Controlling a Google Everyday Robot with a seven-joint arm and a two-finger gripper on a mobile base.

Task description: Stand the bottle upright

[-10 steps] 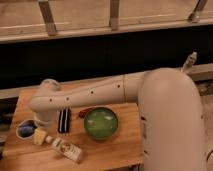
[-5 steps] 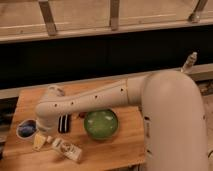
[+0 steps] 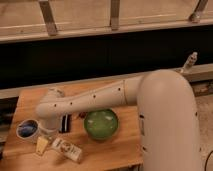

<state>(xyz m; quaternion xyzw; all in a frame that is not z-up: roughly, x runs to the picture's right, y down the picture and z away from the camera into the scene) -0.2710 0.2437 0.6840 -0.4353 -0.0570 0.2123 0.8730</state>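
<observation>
**Arm lower and further forward, bottle unmoved on its side**

Since half a second ago your arm [image 3: 90,100] has dropped and moved its wrist to the right and nearer the table's front edge, and nothing on the table has shifted. The gripper [image 3: 43,144] hangs under the wrist, low over the wooden table [image 3: 125,152], and shows only as a pale cream shape. You cannot tell how far open it is, but it has hold of nothing.

The bottle [image 3: 67,149] lies on its side just right of the gripper, near the front edge. It is cream plastic with a printed label, and you cannot tell whether the two touch.

Close around you:
- a round blue-lined cup [image 3: 27,129] sits just left of the gripper
- a black rectangular block [image 3: 65,123] stands just behind the bottle, partly under the wrist
- a glossy green bowl [image 3: 101,124] sits to the right of the block, near the bottle's far end

A slim clear bottle [image 3: 190,61] stands upright on the ledge at the far right, well apart from all this
</observation>
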